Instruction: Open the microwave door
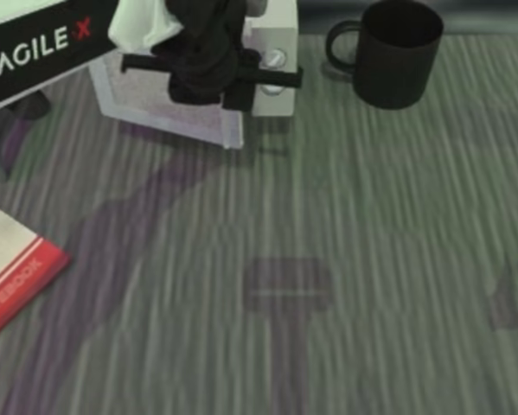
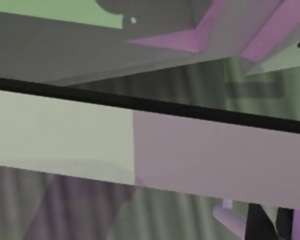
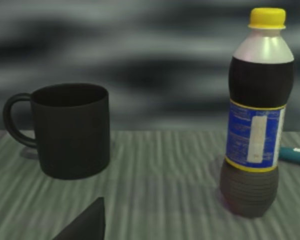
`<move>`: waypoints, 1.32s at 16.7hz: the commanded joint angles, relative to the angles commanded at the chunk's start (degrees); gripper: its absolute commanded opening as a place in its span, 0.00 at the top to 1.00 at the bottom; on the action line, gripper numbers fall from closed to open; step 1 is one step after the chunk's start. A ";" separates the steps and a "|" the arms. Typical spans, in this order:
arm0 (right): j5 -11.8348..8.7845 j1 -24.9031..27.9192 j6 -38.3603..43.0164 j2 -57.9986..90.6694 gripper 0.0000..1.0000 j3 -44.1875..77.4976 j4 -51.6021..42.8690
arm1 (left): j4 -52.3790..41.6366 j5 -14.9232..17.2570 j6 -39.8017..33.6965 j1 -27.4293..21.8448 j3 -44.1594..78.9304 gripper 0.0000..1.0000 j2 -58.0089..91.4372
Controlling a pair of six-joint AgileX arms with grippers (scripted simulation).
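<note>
On the table (image 1: 345, 259), a red-edged book (image 1: 16, 277) lies at eight o'clock, nearest the camera above. At eleven o'clock the left gripper (image 1: 208, 62) hangs over the microwave (image 1: 271, 39), whose two silver knobs face the near edge. The microwave door (image 1: 168, 108) stands partly open, its long axis running left to right and its free edge angled toward six o'clock, directly below the jaws; whether they grip it cannot be told. A dark mug (image 1: 395, 52) stands at one o'clock, beside a cola bottle (image 3: 255, 115) seen only from the right wrist. The right arm is out of the top view, so the left is nearer and the swing is its job.
</note>
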 joint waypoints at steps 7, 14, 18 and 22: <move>0.00 0.00 0.00 0.00 0.00 0.00 0.00 | 2.90 3.01 6.10 1.53 -6.63 1.00 -4.77; 0.00 0.00 0.00 0.00 0.00 0.00 0.00 | 2.90 3.01 6.10 1.53 -6.63 1.00 -4.77; 0.00 0.00 0.00 0.00 0.00 0.00 0.00 | 2.90 3.01 6.10 1.53 -6.63 1.00 -4.77; 0.00 0.00 0.00 0.00 0.00 0.00 0.00 | 2.90 3.01 6.10 1.53 -6.63 1.00 -4.77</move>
